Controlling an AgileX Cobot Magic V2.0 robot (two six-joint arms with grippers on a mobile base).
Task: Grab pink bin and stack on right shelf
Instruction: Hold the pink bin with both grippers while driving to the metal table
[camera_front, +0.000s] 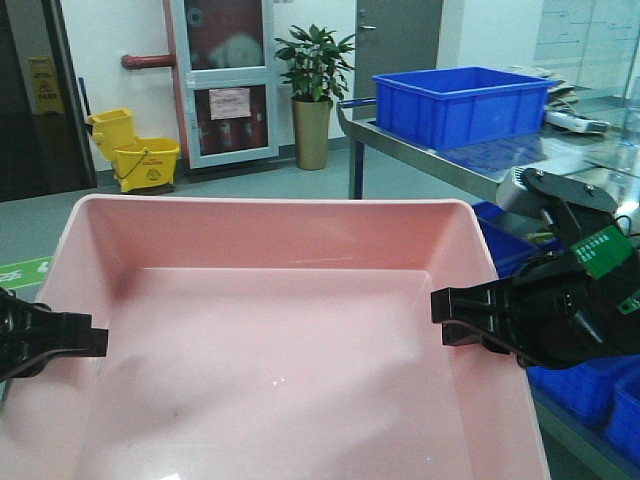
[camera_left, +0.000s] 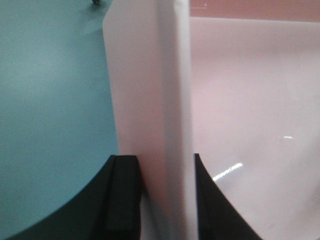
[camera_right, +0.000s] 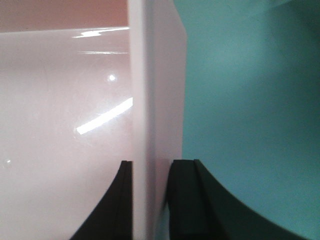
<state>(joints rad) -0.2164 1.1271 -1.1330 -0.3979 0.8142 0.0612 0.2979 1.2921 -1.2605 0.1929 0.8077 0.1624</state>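
The pink bin (camera_front: 270, 340) fills the lower front view, held up between both arms, empty inside. My left gripper (camera_front: 85, 338) is shut on the bin's left wall (camera_left: 172, 100), one finger inside and one outside. My right gripper (camera_front: 455, 318) is shut on the bin's right wall (camera_right: 150, 100) in the same way. The right shelf (camera_front: 480, 165), a glossy steel top, lies beyond and to the right of the bin. Teal floor shows beside the bin's walls in both wrist views.
A blue crate (camera_front: 462, 103) stands on the steel shelf. More blue crates (camera_front: 585, 385) sit under it at right. A potted plant (camera_front: 314, 95), a yellow mop bucket (camera_front: 135, 150) and a cabinet door (camera_front: 225, 80) line the back wall.
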